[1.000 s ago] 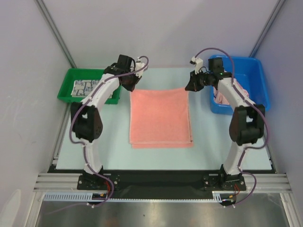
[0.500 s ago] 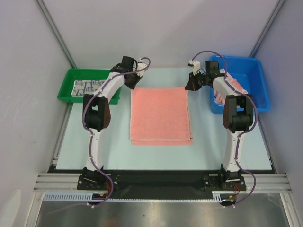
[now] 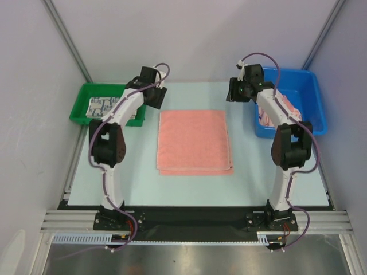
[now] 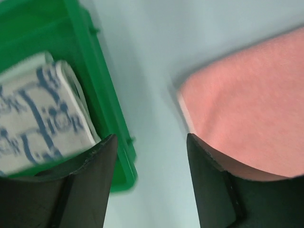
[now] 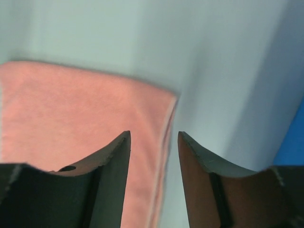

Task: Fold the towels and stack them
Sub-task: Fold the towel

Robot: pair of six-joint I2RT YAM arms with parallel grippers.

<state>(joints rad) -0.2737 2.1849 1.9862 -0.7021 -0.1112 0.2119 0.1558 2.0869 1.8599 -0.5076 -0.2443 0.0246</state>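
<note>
A salmon-pink towel (image 3: 194, 141) lies folded flat in the middle of the table, also seen as the pink towel (image 4: 251, 114) in the left wrist view and the pink towel (image 5: 80, 109) in the right wrist view. My left gripper (image 3: 157, 97) hovers open off the towel's far left corner, nothing between its fingers (image 4: 204, 180). My right gripper (image 3: 234, 93) hovers open above the far right corner, holding nothing. A folded white towel with blue-grey pattern (image 3: 105, 107) lies in the green bin (image 3: 80, 106). More towels (image 3: 274, 114) lie crumpled in the blue bin (image 3: 309, 86).
The green bin (image 4: 102, 95) stands at the table's far left and the blue bin at the far right, each close beside an arm. Grey walls enclose the table at the back and sides.
Both grippers have opened, let go of the pink towel's far corners and moved slightly apart. The towel now lies flat, folded.
</note>
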